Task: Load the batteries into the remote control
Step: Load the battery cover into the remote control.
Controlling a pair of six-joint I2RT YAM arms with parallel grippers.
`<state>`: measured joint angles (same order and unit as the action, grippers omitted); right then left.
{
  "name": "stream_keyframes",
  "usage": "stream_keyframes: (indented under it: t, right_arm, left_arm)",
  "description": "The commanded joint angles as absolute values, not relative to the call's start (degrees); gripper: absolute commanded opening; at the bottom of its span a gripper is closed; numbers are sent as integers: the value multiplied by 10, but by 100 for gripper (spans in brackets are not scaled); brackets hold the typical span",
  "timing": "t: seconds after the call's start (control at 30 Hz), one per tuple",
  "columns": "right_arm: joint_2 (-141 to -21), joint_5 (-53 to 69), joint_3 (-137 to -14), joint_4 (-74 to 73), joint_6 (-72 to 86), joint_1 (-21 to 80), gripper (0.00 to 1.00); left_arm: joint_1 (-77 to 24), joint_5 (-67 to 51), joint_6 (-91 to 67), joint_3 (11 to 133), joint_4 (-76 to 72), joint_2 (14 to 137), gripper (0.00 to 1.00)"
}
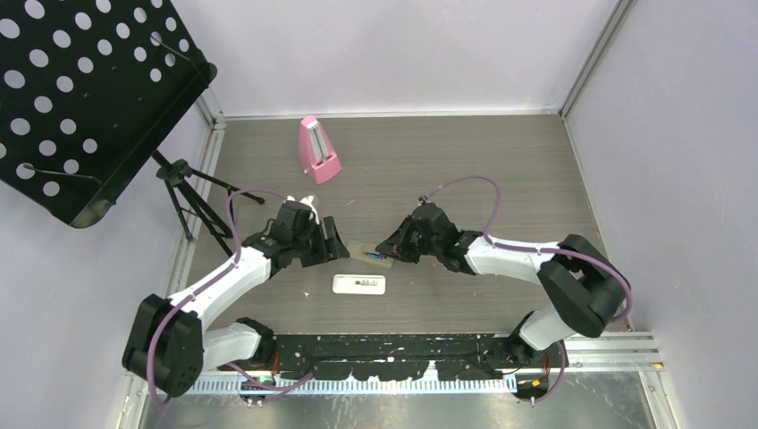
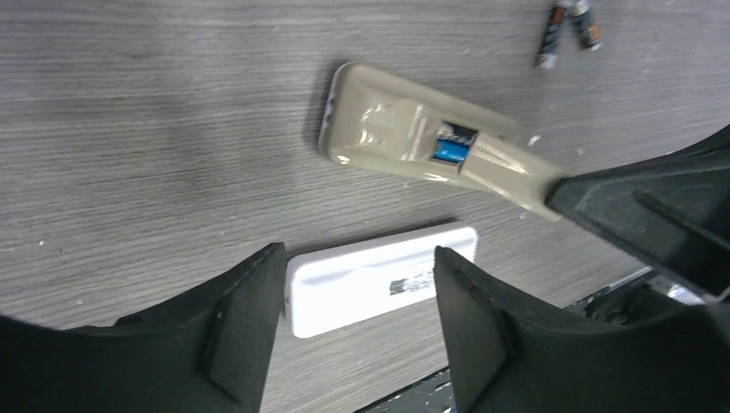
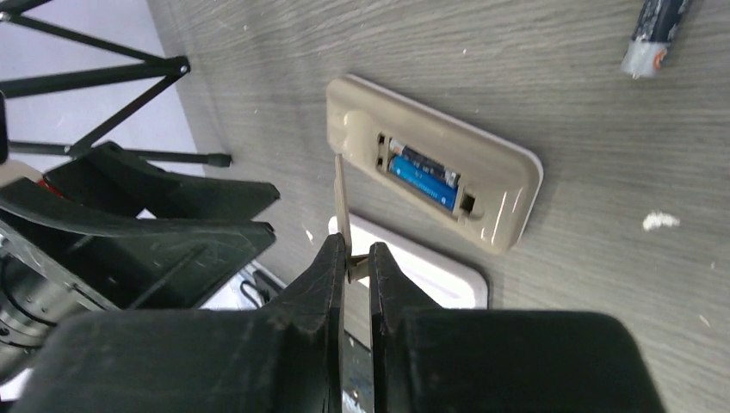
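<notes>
Currently, a blue battery (image 3: 422,181) and a dark one (image 3: 413,157) are seated side by side in the open compartment of the beige remote (image 3: 499,189). It is laid face-down on the table (image 1: 501,179), and the batts run along its long axis, approx. left-right. Two loose batteries (image 2: 551,34) are seen nearby. A thin beige cover (image 3: 342,206) is pinched by the right gripper (image 3: 357,251). The left gripper (image 2: 357,258) is held spread by the left end of the beige remote (image 2: 361,288).

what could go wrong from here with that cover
1. The right gripper pinches the cover only by one thin edge, so it may twist or slip when pushed on.
2. The left gripper is open and holds nothing, so the beige remote could slide under pressure.
3. If the blue battery is not fully seated, the cover could jam.
</notes>
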<state>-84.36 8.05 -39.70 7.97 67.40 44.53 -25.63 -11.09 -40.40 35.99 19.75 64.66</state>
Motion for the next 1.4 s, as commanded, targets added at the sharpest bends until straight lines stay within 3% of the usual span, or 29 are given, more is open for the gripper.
stream_keyframes:
  t: [0.0,0.73,1.37]
  right_arm:
    - [-878,28,-436,130,698,452,1]
    - [-874,31,-412,102,697,453,0]
    - [-910,57,-420,98,671,453,1]
  left_arm:
    - [-248,-110,-401,351,141,678,62]
    - [-241,-109,-396,363,28,799,55]
    - [-241,-116,-388,370,18,813,54]
